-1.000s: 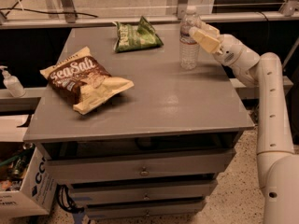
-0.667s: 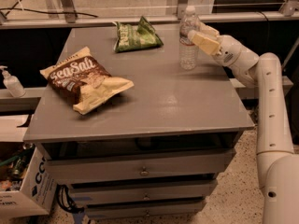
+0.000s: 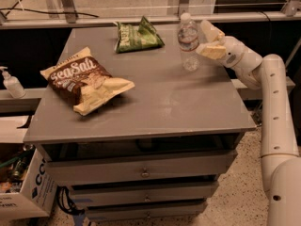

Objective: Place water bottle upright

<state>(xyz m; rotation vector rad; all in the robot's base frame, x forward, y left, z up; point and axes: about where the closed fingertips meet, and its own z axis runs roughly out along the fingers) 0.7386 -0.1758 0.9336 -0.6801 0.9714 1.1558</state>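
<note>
In the single camera view, the water bottle leans to the left on the counter, near the far right corner. It is well apart from the green chip bag and the Sea Salt chip bag. The gripper sits just to the right of the bottle at about mid-height, reaching in from the arm at the counter's right edge. Its fingers are spread apart and hold nothing; the tips end right at the bottle's side, and whether they brush it cannot be told.

The step in hand looks like opening the fingers fully beside the bottle. Then the robot should keep the fingers wide and draw the gripper straight back to the right, level. It should not sweep sideways or lift until the tips are past the bottle, since a light, tall bottle tips at a small nudge.

Compared with a second ago, the bottle's base is in about the same spot but it leans more to the left. The fingers, then partly open beside it, have opened fully and barely moved. Both bags are unmoved.
</note>
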